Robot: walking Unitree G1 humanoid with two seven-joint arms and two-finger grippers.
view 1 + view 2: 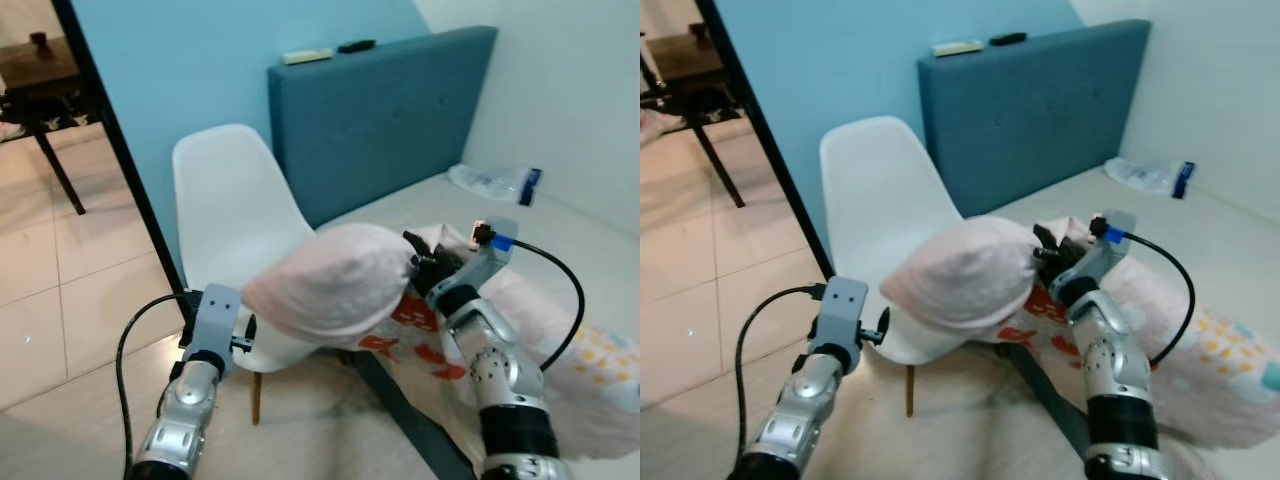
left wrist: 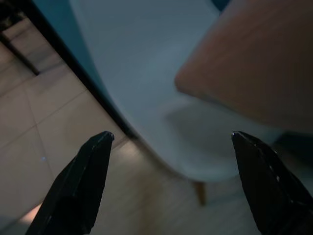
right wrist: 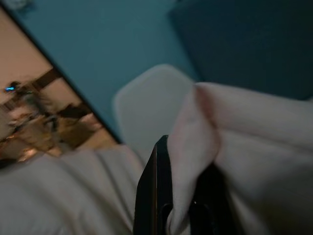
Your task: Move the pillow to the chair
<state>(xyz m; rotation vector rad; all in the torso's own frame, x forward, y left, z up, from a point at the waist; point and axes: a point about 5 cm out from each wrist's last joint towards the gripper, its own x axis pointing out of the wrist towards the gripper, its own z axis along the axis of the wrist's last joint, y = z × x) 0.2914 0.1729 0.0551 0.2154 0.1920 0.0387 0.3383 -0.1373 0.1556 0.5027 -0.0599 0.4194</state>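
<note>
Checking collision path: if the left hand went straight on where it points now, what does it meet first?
Likely the white chair: the open left hand points at its seat, under the overhanging pink pillow. Depth is unclear, so the pillow's underside might brush first.

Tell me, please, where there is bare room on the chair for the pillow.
The white chair has a bare seat, bordered by its backrest and the open left gripper. The pillow, pinched by the right gripper, overhangs the seat's bed-side edge, which is crowded.
</note>
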